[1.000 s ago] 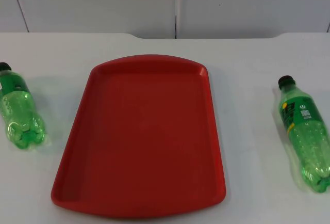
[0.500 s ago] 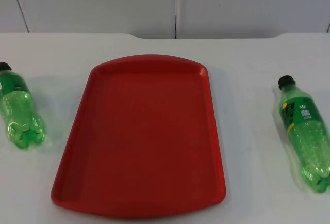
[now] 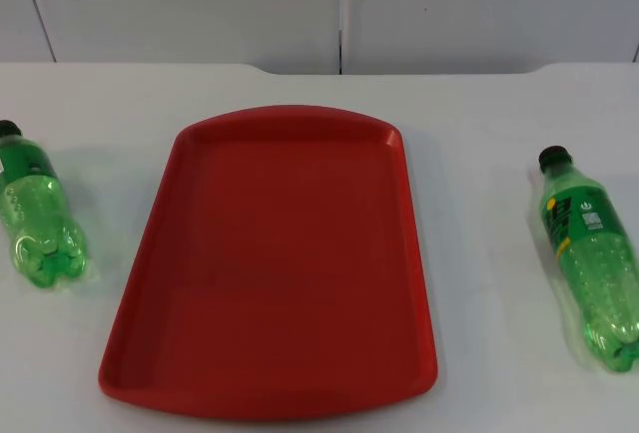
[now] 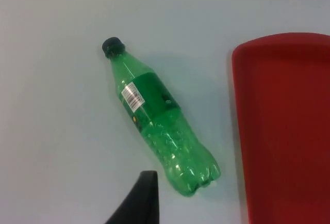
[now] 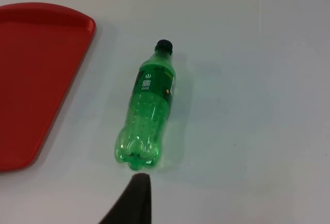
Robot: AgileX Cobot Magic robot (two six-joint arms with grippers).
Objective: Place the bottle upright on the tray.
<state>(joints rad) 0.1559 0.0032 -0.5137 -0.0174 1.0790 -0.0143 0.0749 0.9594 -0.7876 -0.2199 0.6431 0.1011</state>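
A red tray [image 3: 280, 253] lies flat in the middle of the white table, with nothing on it. One green bottle with a black cap [image 3: 38, 218] lies on its side left of the tray, cap toward the wall. A second green bottle [image 3: 591, 258] lies on its side right of the tray, cap also toward the wall. My left gripper [image 4: 140, 201] hangs high above the table, well away from the left bottle, not touching it. My right gripper [image 5: 135, 198] hangs likewise high up, well away from the right bottle.
A grey partition wall [image 3: 339, 9] closes the table's far edge. The tray's rim [image 4: 237, 131] runs about a hand's width from the left bottle, and the tray edge [image 5: 62, 100] lies farther from the right bottle. White table surface surrounds both bottles.
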